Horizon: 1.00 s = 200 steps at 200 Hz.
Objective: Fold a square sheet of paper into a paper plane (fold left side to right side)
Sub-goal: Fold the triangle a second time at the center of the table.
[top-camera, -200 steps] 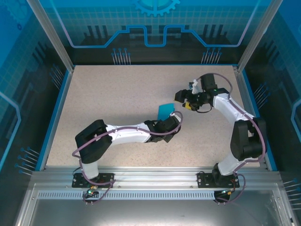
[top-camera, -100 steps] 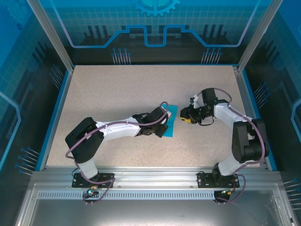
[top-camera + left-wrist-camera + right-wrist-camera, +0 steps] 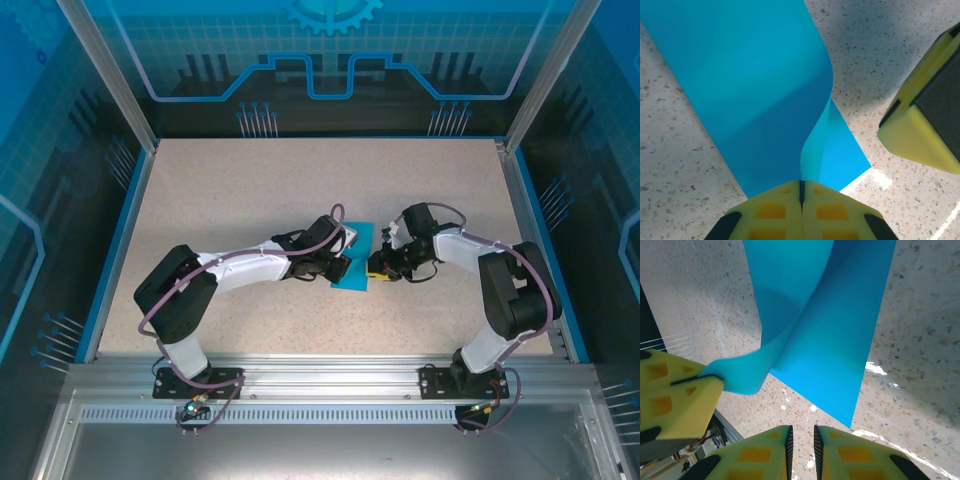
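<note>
Paper (image 3: 740,75) mid-table (image 3: 220,190), one edge lifted, curling over flat half. My left gripper (image 3: 801,186) pinches that edge. My right gripper (image 3: 802,432) nearly pressed together, empty, beside paper corner. Risk: edges land askew, crooked crease; right nudge drags paper.

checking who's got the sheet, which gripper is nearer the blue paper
Left. The left gripper has its jaws shut on the blue paper at its edge, which curls upward. The right gripper sits just beside a corner of the paper, gripping nothing.
</note>
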{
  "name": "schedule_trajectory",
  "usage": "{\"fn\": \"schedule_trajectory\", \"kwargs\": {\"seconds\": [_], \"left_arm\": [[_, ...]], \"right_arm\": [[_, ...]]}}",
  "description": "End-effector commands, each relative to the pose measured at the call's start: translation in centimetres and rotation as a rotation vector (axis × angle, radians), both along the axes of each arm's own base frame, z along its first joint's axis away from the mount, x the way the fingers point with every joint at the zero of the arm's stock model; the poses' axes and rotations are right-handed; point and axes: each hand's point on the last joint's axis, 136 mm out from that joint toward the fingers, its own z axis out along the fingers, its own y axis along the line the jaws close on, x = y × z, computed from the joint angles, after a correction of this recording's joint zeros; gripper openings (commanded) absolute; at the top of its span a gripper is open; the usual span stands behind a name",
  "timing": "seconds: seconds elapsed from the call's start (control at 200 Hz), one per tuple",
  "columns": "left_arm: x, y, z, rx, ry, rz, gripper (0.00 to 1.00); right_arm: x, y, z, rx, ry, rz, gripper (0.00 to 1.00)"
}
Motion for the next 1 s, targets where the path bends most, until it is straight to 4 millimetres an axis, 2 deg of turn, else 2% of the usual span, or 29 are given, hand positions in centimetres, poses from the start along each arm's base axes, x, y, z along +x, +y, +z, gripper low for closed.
{"fn": "schedule_trajectory", "kwargs": {"seconds": [0.0,0.315,0.74,0.85,0.995], "left_arm": [[0.6,-0.8,2.0,-0.064,-0.001,0.004,0.00],[0.8,0.6,3.1,-0.062,0.012,0.067,0.01],[1.0,1.7,1.8,-0.034,0.045,0.112,0.02],[0.8,1.3,1.5,-0.058,0.070,0.117,0.03],[-0.1,-0.7,1.4,-0.176,0.152,0.095,0.03]], "right_arm": [[-0.2,0.4,-0.4,-0.015,-0.005,0.018,0.21],[-0.7,0.9,-1.6,-0.031,0.012,0.019,0.21],[-0.8,1.7,-2.8,-0.080,0.027,0.048,0.21],[-1.0,1.4,-3.3,-0.103,0.038,0.048,0.21],[-0.9,1.3,-3.3,-0.114,0.029,0.050,0.21]]}}
